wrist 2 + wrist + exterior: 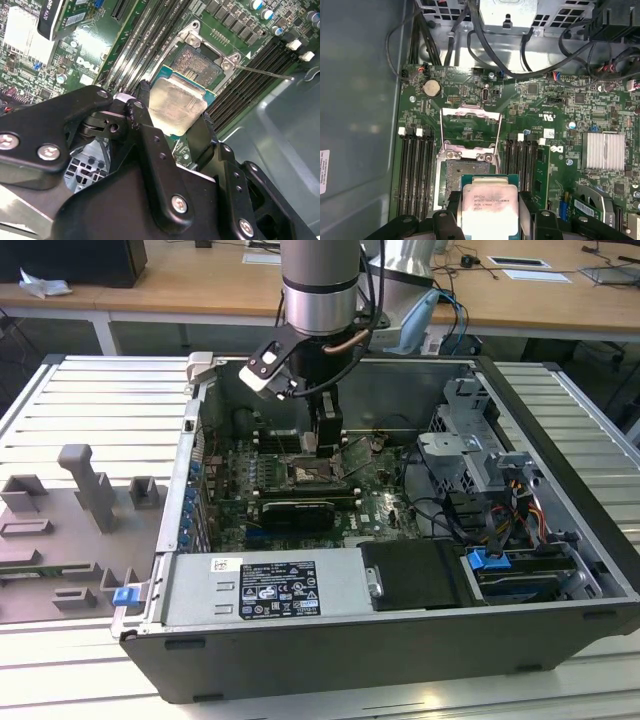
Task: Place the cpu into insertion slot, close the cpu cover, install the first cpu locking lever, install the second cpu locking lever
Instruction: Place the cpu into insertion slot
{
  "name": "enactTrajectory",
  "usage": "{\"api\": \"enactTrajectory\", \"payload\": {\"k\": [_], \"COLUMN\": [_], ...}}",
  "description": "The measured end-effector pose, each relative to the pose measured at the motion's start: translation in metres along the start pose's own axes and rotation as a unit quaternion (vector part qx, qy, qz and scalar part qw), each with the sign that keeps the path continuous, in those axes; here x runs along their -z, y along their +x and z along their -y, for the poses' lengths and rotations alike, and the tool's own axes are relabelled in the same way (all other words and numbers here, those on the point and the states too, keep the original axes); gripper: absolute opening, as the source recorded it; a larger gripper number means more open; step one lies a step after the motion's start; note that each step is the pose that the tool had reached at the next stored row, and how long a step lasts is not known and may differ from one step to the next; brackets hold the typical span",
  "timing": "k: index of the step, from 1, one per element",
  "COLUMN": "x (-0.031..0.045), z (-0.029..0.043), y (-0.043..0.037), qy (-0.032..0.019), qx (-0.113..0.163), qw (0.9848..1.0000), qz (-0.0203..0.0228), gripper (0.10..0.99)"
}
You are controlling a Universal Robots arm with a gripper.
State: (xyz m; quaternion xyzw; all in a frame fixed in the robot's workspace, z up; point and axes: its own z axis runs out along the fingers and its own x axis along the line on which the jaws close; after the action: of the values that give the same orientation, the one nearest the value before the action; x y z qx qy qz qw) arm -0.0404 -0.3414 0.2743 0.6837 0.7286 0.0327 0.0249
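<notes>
Silver-topped cpu sat pinched in gripper, insertion slot near at 6 o'clock, exterior view; likely needed level, corner-matched seating

We're in a robotics lab: open PC case on slotted aluminium bench, wooden desks with cables behind, grey jigs.

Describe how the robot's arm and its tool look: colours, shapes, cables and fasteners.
The arm is a silver-grey metal cylinder ringed by a dark band, and dark cables loop beside it. The tool is matt black, built from angular linked plates joined by round silver screws.
</notes>
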Motion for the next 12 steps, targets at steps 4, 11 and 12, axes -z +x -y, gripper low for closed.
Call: {"api": "enactTrajectory", "payload": {"k": [4, 11, 12], "x": [-0.0019, -0.0088, -0.0096], "z": [0.0001, 0.0007, 0.0007], "y": [0.0000, 0.0004, 0.0013], "qy": [0.0000, 0.0001, 0.0002], "qx": [0.000, 0.001, 0.001], "qw": [1.0000, 1.0000, 1.0000], "qz": [-0.0001, 0.0009, 0.0013], "gripper": [0.537, 0.537, 0.537]}}
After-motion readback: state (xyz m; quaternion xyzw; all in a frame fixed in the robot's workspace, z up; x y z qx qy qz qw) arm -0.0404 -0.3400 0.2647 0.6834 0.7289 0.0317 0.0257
